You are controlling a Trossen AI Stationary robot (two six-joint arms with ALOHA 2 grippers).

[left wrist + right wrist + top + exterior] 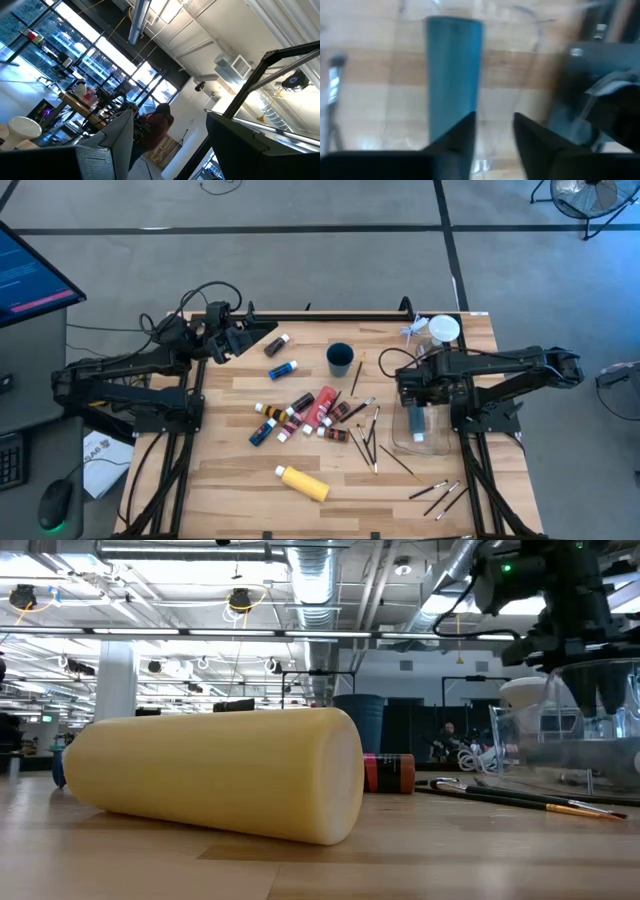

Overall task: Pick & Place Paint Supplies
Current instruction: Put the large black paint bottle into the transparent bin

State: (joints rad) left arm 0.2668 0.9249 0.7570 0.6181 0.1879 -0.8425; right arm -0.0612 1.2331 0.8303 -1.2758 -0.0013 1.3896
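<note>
Blue paint tube (452,75) (418,416): lies inside clear container (418,442), directly beneath right gripper, whose fingers stand slightly parted, holding nothing. Judged light, rigid, smooth; grasp across the midsection. Left gripper (240,337) waits open, well away from container.

Open left claw (167,142), ceiling beyond.

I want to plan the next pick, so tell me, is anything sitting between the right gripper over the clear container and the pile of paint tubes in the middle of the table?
Yes. Loose brushes lie on the wood between the right gripper, over the clear container, and the paint tubes. Nothing taller stands there.
</note>
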